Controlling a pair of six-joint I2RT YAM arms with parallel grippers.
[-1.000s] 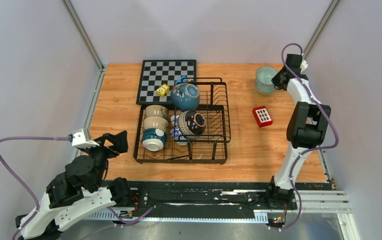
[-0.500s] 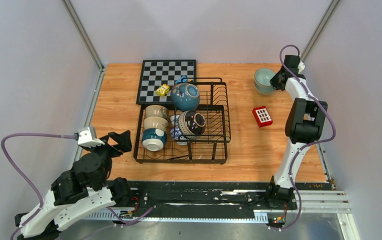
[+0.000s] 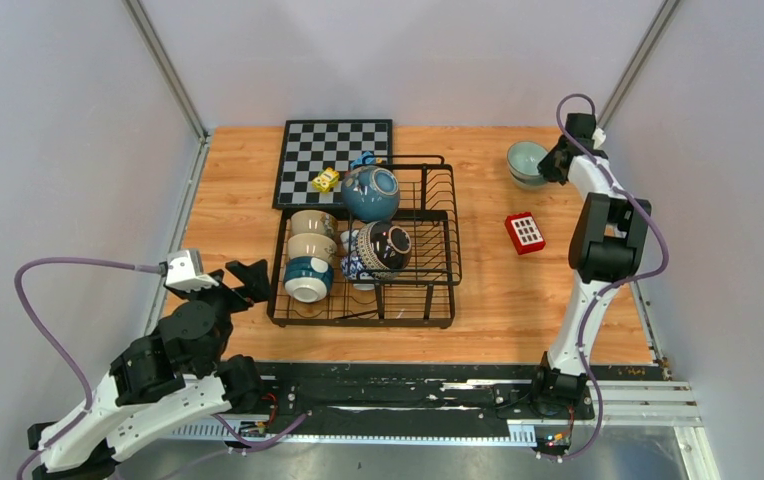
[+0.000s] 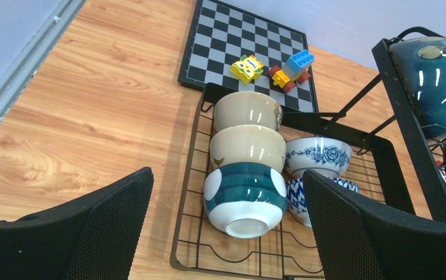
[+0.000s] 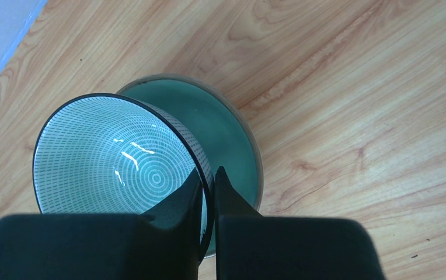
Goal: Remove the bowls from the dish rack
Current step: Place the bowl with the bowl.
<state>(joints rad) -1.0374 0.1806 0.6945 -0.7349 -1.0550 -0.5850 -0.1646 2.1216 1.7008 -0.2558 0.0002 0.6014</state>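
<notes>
The black wire dish rack (image 3: 358,322) holds several bowls on their sides: two beige ones (image 3: 312,235), a blue-banded bowl (image 3: 308,279), a teal blue bowl (image 3: 371,192), a dark speckled bowl (image 3: 387,246) and blue-and-white patterned ones (image 4: 317,156). My left gripper (image 3: 248,281) is open, just off the rack's front left corner. In its wrist view the blue-banded bowl (image 4: 245,195) lies ahead between the fingers (image 4: 110,227). At the far right my right gripper (image 5: 209,175) is shut on the rim of a teal patterned bowl (image 5: 115,157), held in or just above a pale green bowl (image 5: 235,131) on the table.
A chessboard (image 3: 333,150) lies behind the rack with a yellow toy block (image 3: 325,180) and a blue one (image 3: 363,158) at its near edge. A small red block (image 3: 525,232) lies on the table right of the rack. Walls and frame posts close in both sides.
My left arm has barely moved, still just off the rack's front left corner. My right gripper has shifted slightly left with its bowl, down toward the pale green bowl.
</notes>
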